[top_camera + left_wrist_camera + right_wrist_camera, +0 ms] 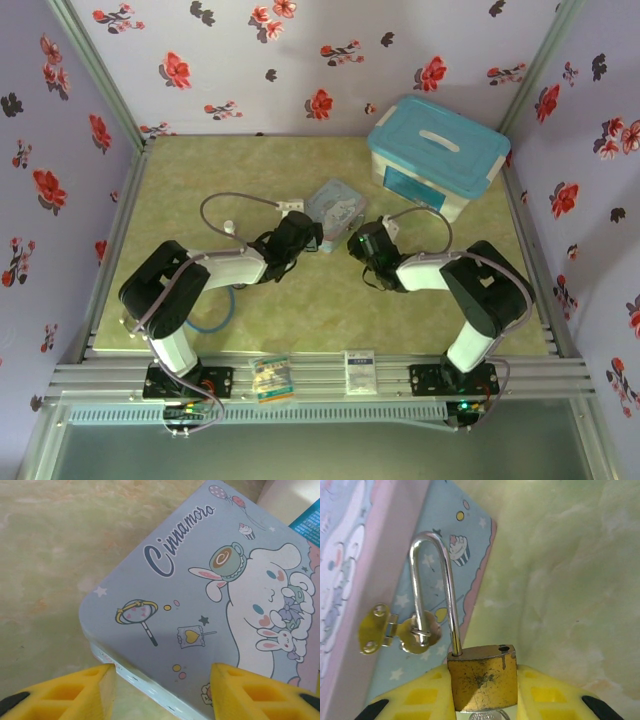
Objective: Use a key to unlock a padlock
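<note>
Between yellow pads of right gripper [482, 676], clamps small brass padlock [481, 684] with silver shackle [451, 605] sprung from one hole yet hooked through brass hasp [375, 630] of pale-blue cartoon tin [470, 555]; holds left gripper [162, 680] open over tin's corner; looks unlocked, leaves unhooking.

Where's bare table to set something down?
Free: table back-left, between back wall and cable; front centre, between left arm and right arm. Crowded: centre, both arms meet at the tin; back-right, the bin.
</note>
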Controlling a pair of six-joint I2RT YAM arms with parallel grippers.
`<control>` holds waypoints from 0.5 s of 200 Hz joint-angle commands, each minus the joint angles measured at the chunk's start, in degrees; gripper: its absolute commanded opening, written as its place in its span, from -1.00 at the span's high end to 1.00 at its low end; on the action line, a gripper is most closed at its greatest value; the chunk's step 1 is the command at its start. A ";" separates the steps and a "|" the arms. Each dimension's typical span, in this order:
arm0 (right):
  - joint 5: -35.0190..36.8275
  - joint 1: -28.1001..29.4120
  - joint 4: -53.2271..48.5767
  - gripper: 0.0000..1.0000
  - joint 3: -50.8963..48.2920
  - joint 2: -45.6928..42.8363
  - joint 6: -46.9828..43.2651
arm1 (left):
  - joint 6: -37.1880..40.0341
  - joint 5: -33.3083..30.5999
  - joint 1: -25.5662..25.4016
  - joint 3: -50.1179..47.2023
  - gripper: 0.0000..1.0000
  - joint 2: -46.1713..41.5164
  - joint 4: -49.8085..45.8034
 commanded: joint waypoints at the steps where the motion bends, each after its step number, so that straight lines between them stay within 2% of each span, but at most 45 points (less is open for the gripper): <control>1: -4.03 -1.42 -6.84 0.66 -0.76 -3.09 -5.51 | 0.59 -1.08 1.78 -2.55 -0.04 0.15 -7.15; 36: -10.74 -5.26 6.76 0.65 -6.16 -3.26 -1.96 | 0.55 -1.02 1.79 -3.04 -0.03 0.10 -6.28; 100: -7.95 -5.34 16.63 0.67 -7.19 -3.12 2.31 | 0.61 -0.78 1.88 -3.23 -0.03 -0.25 -5.70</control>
